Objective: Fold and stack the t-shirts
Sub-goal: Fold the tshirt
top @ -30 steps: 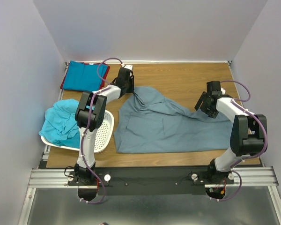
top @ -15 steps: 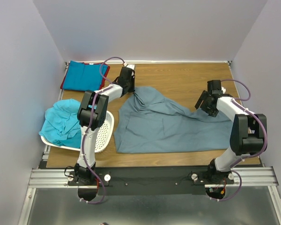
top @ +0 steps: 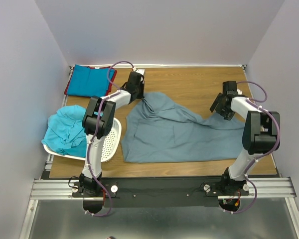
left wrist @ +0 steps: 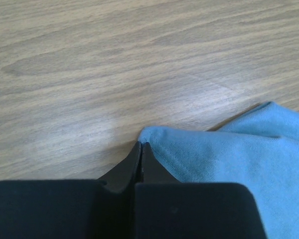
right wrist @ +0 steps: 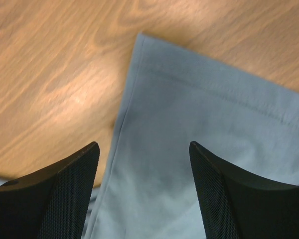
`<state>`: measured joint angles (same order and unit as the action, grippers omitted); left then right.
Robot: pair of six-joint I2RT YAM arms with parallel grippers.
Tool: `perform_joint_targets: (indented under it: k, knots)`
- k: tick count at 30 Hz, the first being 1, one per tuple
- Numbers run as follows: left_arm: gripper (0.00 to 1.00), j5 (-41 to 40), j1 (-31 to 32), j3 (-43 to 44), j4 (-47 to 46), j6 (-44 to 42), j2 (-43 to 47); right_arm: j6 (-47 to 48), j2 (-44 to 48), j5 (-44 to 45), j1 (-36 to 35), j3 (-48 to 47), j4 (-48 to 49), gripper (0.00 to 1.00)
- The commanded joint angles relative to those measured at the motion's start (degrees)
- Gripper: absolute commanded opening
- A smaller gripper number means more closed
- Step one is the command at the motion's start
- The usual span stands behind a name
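Observation:
The large grey-blue t-shirt (top: 179,132) lies spread and rumpled on the wooden table. My left gripper (top: 139,94) is at its far left corner, jaws shut on the cloth's edge; the left wrist view shows the closed tips (left wrist: 141,145) pinching the hem of the shirt (left wrist: 229,159). My right gripper (top: 220,110) is open just above the shirt's far right corner; in the right wrist view the fingers (right wrist: 144,147) straddle the cloth (right wrist: 199,114) near its edge. A bright blue shirt (top: 88,80) lies folded at the back left on a red one (top: 66,91).
A turquoise shirt (top: 65,129) is heaped in the white perforated basket (top: 109,142) at the left edge. Bare wood (top: 189,82) runs along the back of the table. Walls close in on three sides.
My right gripper has moved away from the arm bases toward the shirt's far right corner. My left gripper has shifted slightly right and closed on the cloth's corner.

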<state>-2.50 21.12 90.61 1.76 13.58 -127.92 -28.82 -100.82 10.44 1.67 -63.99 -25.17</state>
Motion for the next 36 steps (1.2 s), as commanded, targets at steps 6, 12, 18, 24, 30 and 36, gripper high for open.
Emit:
perform_joint_targets:
  k: [6, 12, 18, 24, 30, 36]
  knots:
    - [0.00, 6.45, 0.32, -2.54, -0.53, 1.27, 5.92, 1.84, -7.55, 5.99, 2.37, -7.63, 0.82, 0.71]
    - [0.00, 7.34, 0.41, -2.63, -0.70, 1.18, 7.07, 2.01, -11.68, 7.32, 2.46, -10.80, 1.00, 0.63]
    - [0.00, 7.07, 0.32, -3.07, -0.79, 0.92, 8.21, 2.63, -14.14, 7.76, 2.55, -13.18, 1.00, 0.55]
    - [0.00, 7.16, 0.32, -3.33, -0.79, 0.74, 8.82, 3.15, -14.06, 8.55, 2.55, -14.23, 0.91, 0.53]
    - [0.00, 7.43, 0.32, -3.16, -0.79, 0.83, 9.18, 3.59, -14.94, 8.37, 2.55, -15.73, 0.91, 0.52]
    - [0.00, 7.34, 0.32, -3.51, -0.70, 0.83, 9.35, 3.86, -15.46, 8.73, 2.63, -16.26, 1.00, 0.52]
